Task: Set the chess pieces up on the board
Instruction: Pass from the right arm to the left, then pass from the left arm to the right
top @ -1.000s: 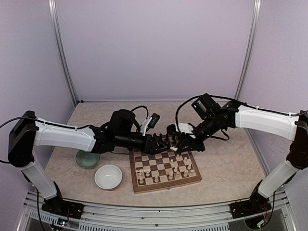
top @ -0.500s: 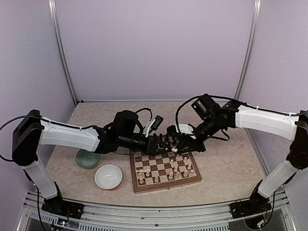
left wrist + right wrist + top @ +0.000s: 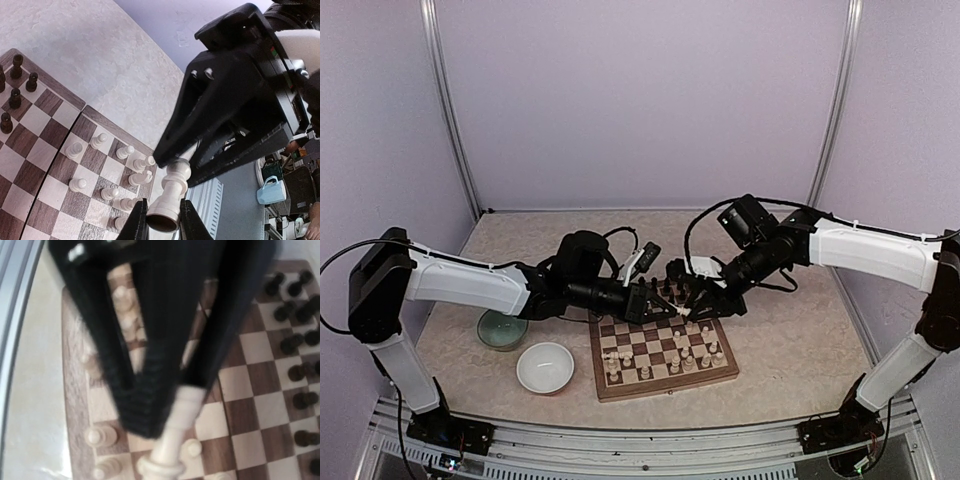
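- Cream pieces point(image 3: 680, 355) stand upright on the near rows of the board point(image 3: 660, 388), at 6 o'clock. A white bowl point(image 3: 545, 368) sits on the tabletop point(image 3: 790, 350) just beside the board, at 9 o'clock.
- One cream piece point(image 3: 170, 192) hangs in the air over the board's far half, toward 12 o'clock, probably because it is passing from one arm to the other.
- The left tool point(image 3: 163, 214) is clenched on its round base. The right tool point(image 3: 179, 169) straddles its head, and I cannot tell whether it grips or has let go.
- Its long axis lies tilted, near level, with the base toward 9 o'clock and the head toward 3 o'clock.
- Dark pieces point(image 3: 15, 96) line the far edge at 12 o'clock.
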### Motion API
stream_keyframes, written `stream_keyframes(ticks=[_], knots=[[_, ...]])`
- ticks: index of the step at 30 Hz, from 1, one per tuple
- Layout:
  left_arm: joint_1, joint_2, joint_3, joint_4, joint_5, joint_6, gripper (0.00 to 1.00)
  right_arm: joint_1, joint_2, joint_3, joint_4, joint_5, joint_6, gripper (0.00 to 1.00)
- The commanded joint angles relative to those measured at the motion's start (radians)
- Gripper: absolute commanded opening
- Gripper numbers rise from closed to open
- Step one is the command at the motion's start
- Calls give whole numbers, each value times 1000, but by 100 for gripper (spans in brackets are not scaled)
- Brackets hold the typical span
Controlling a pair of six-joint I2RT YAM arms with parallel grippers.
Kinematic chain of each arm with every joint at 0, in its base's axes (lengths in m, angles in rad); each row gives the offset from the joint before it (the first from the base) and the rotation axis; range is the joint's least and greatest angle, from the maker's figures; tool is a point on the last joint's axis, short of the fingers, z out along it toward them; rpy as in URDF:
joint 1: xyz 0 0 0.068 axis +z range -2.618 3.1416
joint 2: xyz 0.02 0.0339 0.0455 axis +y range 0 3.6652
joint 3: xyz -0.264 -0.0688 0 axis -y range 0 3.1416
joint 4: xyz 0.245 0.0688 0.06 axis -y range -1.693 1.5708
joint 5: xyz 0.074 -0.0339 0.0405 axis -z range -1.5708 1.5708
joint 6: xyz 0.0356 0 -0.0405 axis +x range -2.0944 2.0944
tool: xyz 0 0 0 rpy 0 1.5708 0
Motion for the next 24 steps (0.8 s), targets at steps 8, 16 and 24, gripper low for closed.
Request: stream_keyframes(ticks=[8,16,24], knots=[[-5,-104,-35,390,-198,-118,12,-380,-123,33,369,-494,573,52],[-23,-22,31,559,-329,-184,12,-402,-54,-8,662,-727,980,53],[-28,57,99,576,-348,-207,12,-367,-39,-21,756,-766,1073,54]])
